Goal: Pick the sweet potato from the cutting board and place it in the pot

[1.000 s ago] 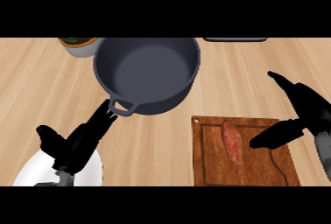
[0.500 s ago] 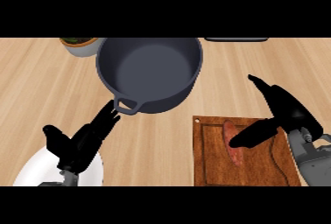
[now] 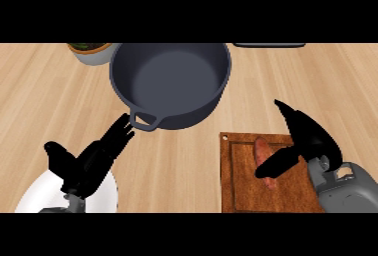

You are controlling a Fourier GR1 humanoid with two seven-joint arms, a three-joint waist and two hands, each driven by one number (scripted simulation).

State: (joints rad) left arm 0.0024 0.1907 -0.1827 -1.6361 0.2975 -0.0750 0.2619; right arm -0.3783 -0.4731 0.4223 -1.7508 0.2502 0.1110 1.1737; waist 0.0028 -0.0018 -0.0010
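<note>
sweet potato (image 3: 263, 156): lying on the cutting board, upper middle of it, long axis running roughly top to bottom of the head view. Reddish. Its middle is covered by the right thumb; upper part and lower tip show.
cutting board (image 3: 244, 190): brown wood, on the desk at lower right, runs down to the view's lower edge. Right side partly hidden by the right hand and forearm.
pot (image 3: 171, 82): dark grey, round, upper centre of the desk, nothing visible inside. One loop handle points down-left toward the left hand. Well apart from the board, up and to the left of it.
right robot hand (image 3: 310, 137): above the right part of the board. Spread wide, fingers straight and pointing up-left, thumb reaching left across the sweet potato. Fingers not curled round it. Cannot tell whether the thumb touches it or is just above.
left robot hand (image 3: 88, 160): lower left, relaxed, fingers straight and pointing up-right, tips just beside the pot's handle; contact not discernible. Holds nothing.
plate (image 3: 37, 197): white, lower left corner, mostly under the left hand and forearm.
plant pot (image 3: 92, 52): pale container with green in it, top left, just beside the pot's rim, cut by the top of the view.
dark item (image 3: 269, 45): flat dark strip at the top edge, right of the pot; too little shows to identify.
desk (image 3: 44, 105): light wood grain, carries everything above.
</note>
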